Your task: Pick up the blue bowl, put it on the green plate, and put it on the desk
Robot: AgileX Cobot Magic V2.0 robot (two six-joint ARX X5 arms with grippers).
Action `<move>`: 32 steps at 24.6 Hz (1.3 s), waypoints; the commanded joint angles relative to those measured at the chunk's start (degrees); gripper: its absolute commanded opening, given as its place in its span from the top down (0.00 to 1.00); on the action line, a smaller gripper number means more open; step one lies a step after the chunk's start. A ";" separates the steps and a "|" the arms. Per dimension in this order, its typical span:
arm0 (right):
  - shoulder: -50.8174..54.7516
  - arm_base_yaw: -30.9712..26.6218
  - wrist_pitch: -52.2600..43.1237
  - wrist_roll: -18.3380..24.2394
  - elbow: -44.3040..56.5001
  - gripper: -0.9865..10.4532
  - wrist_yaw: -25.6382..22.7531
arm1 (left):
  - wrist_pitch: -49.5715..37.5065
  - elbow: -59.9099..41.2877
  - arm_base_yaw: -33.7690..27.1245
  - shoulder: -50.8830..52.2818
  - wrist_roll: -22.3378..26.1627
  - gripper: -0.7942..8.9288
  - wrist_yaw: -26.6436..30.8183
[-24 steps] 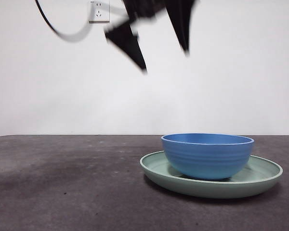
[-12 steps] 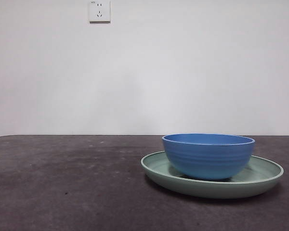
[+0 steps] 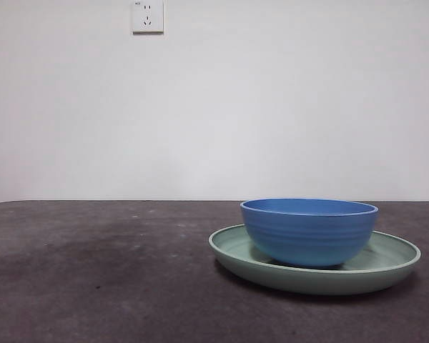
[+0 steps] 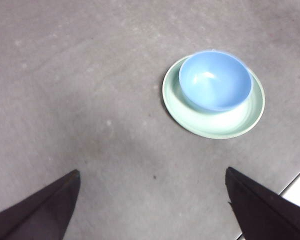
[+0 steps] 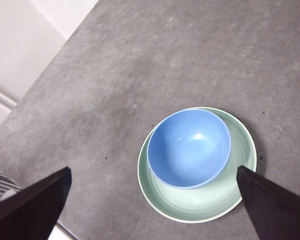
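Blue bowl [image 3: 309, 230] is seated upright inside the green plate [image 3: 393, 259], off-centre toward one rim; the pair rests on the desk [image 3: 93, 279]. This placement is judged to satisfy the stacking step. Left gripper [image 4: 150, 200] and right gripper [image 5: 152, 200] are held high above, jaws spread wide, nothing grasped. A second ago a dark gripper was seen overhead in the front view; now it is gone.

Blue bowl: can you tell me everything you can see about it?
The blue bowl is round, deep and medium blue, with faint ridges around its outside and a smooth, slightly shiny inside. It looks empty. It stands upright on the green plate, off-centre toward one rim. Only the plate touches it; both grippers are open and well away.
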State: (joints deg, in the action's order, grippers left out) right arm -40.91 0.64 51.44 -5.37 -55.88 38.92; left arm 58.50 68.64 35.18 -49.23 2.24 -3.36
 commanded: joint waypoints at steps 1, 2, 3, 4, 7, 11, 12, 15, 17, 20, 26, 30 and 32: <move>-0.22 0.02 -0.26 0.92 -1.14 0.39 -0.02 | -1.75 -5.46 0.13 2.86 -0.15 0.44 -0.07; -0.22 0.02 -0.15 0.92 -1.14 0.39 -0.02 | -1.79 -7.39 0.13 4.17 -0.17 0.43 -0.07; -0.22 0.02 0.02 0.92 -1.14 0.39 -0.04 | -1.81 -8.98 0.13 5.25 -0.42 0.43 -0.09; -0.22 0.02 0.17 0.92 -1.14 0.39 -0.22 | -1.81 -10.62 0.13 6.36 -0.96 0.43 -0.15; -0.24 0.02 0.96 0.94 -1.14 0.39 -2.75 | -1.77 -14.45 0.13 9.14 -2.91 0.43 -1.07; -1.01 0.02 3.13 0.92 -1.14 0.39 -8.11 | -1.95 -17.57 0.13 12.33 -4.26 0.38 -1.16; -1.51 0.02 3.87 0.94 -1.14 0.39 -9.05 | -1.97 -18.08 0.13 13.05 -4.76 0.36 -1.16; -3.65 0.02 5.88 0.92 -1.14 0.39 -10.62 | -1.88 -18.56 0.13 14.78 -6.25 0.36 -1.16; -5.66 0.02 7.15 0.85 -1.14 0.39 -10.86 | -2.10 -18.56 0.13 15.89 -7.52 0.37 -1.16; -9.75 0.02 8.83 0.74 -1.14 0.39 -10.84 | -2.64 -18.56 0.13 17.73 -8.90 0.37 -1.16; -23.61 0.04 8.98 3.56 -1.14 0.39 -10.95 | -2.27 -18.56 0.13 21.24 -11.85 0.37 -2.38; -33.48 1.03 5.66 5.51 -1.14 0.42 -13.42 | -1.73 -18.56 0.13 22.56 -13.55 0.37 -7.56; -37.33 2.27 2.99 5.88 -1.14 0.43 -14.82 | -1.16 -18.56 0.13 23.12 -13.90 0.37 -10.14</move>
State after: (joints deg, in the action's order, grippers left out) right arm -77.84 2.81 54.35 -0.58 -55.90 23.99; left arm 57.76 49.74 35.09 -26.06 -11.07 -13.02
